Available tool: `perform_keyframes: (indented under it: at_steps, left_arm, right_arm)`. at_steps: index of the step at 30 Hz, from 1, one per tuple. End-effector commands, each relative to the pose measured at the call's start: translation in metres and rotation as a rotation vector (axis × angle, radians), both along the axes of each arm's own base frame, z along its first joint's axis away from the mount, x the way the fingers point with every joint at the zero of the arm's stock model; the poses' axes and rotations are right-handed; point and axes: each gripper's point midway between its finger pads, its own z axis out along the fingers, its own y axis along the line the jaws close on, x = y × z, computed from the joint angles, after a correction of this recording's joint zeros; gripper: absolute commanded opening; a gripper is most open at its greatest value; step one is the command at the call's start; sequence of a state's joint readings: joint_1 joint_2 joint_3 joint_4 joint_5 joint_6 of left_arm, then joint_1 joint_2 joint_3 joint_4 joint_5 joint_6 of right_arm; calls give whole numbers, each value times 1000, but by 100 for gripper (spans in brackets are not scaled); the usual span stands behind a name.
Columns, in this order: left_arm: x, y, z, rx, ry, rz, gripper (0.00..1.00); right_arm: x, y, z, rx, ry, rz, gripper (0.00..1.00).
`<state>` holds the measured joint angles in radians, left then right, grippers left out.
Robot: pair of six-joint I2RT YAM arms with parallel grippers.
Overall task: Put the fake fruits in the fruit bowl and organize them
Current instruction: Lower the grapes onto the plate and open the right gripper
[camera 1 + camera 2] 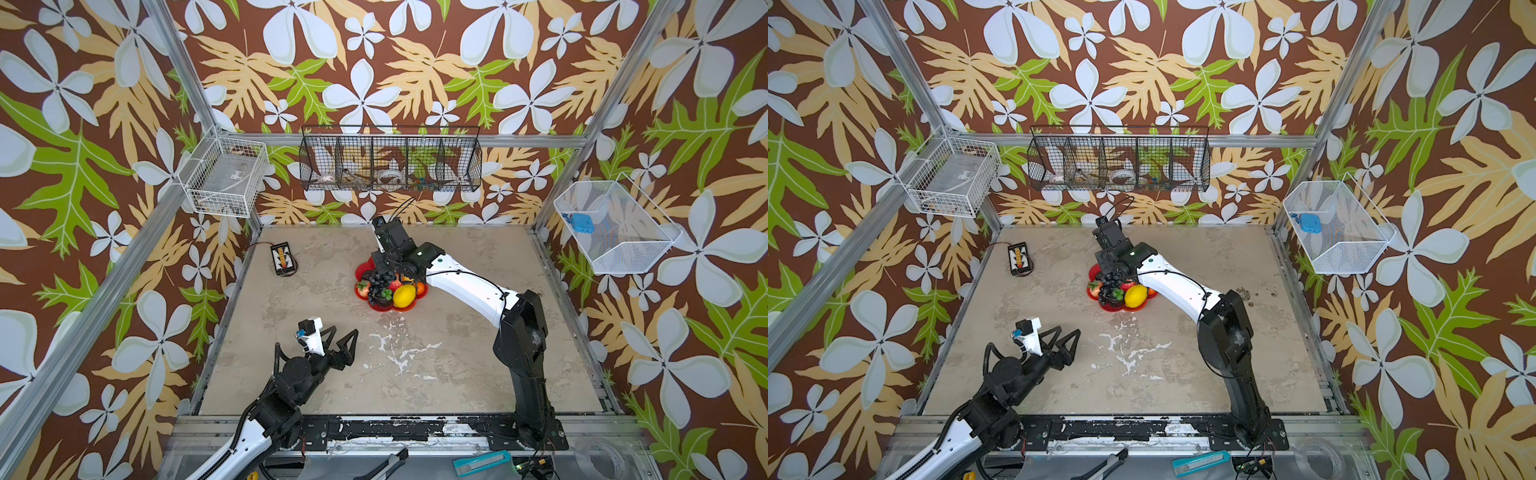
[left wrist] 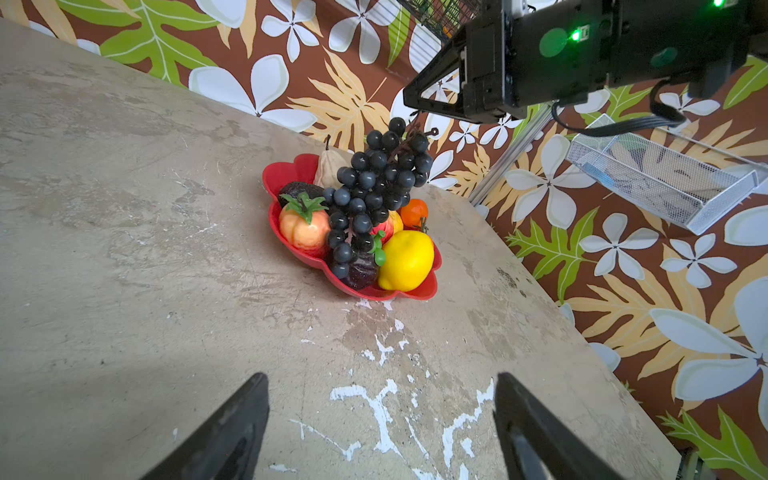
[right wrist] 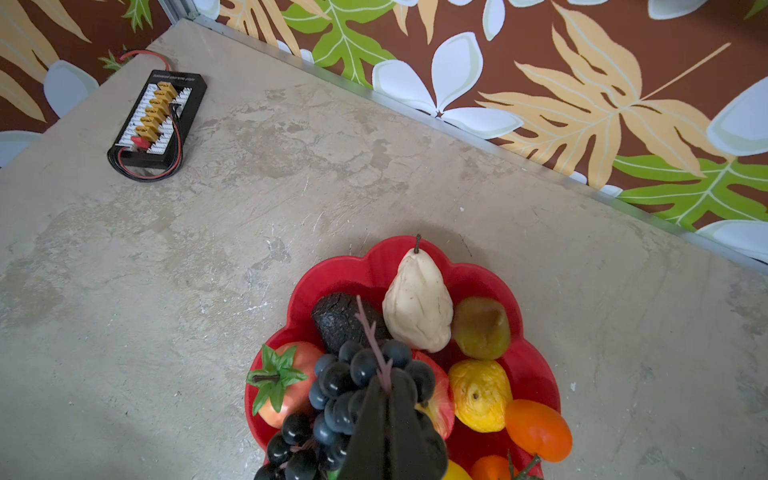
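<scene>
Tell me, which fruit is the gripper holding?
The black grape bunch: the right gripper is shut on its stem, while the other fruits lie loose in the red bowl.

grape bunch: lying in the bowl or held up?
Held up: the right gripper is shut on its stem, the grape bunch hanging over the fruit bowl. Whether its lowest grapes touch down: cannot tell.

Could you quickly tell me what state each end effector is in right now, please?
Left end effector: open, empty.
Right end effector: closed on the grape bunch stem.
</scene>
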<state>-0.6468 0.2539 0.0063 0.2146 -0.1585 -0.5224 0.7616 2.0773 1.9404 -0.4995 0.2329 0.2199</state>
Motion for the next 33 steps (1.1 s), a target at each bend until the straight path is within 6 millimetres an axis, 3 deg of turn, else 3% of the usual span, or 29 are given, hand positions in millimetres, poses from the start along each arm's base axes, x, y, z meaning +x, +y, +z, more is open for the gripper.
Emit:
perform_keyframes:
  at_steps: [1, 18, 29, 33]
  left_arm:
    - [1, 0, 3, -10, -8, 3, 86]
    - [1, -1, 2, -10, -6, 2, 86]
    - [1, -2, 0, -6, 0, -2, 86]
    - [1, -2, 0, -6, 1, -2, 86]
  right_arm:
    - [9, 1, 2, 6, -21, 9, 0]
    - [38, 6, -16, 4, -5, 2, 0]
    - [40, 40, -7, 61, -25, 104, 0]
    - [41, 47, -13, 60, -17, 114, 0]
